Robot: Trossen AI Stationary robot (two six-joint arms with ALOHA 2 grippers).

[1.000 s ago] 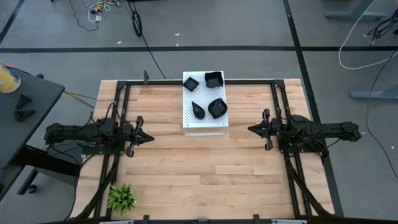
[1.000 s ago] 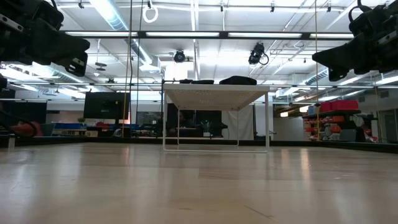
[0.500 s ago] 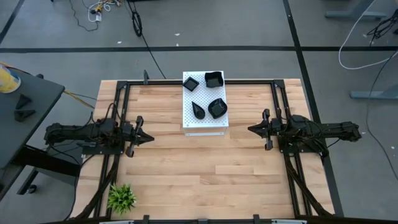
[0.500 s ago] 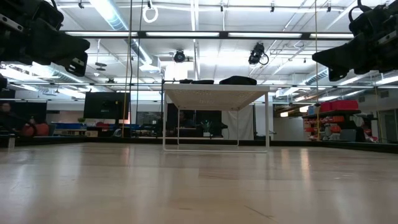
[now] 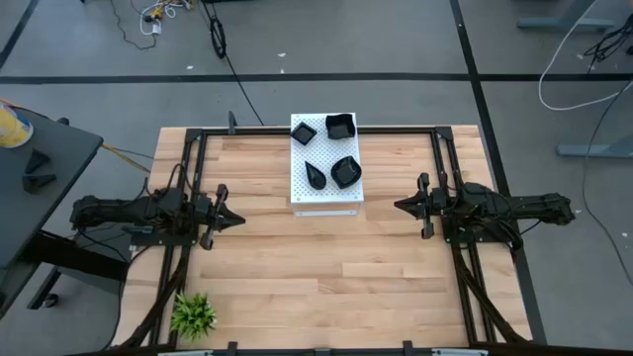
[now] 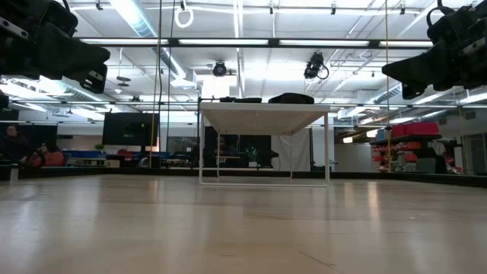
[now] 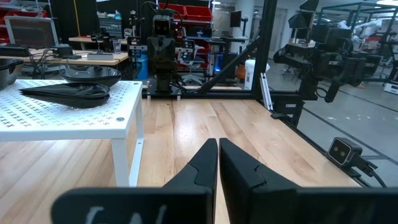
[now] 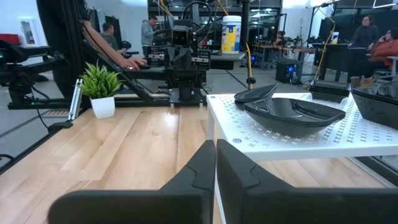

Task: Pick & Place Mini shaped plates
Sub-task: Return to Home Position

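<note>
With the mini shaped plates [image 5: 345, 172] gathered in four piles on the white perforated board [image 5: 326, 201] at the middle of the bench's [image 5: 326, 277] far edge, my left gripper [image 5: 229, 220] and right gripper [image 5: 401, 206] hang pinched closed and empty by its side edges, which I judge keeps them clear.

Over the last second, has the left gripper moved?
No. In the high view the left gripper keeps the same gap from the white board.

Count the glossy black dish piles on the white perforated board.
4 on the white perforated board: small square pile back-left, larger square pile back-right, teardrop pile front-left, rounded pile front-right. Dishes stacked underneath may be hidden.
</note>
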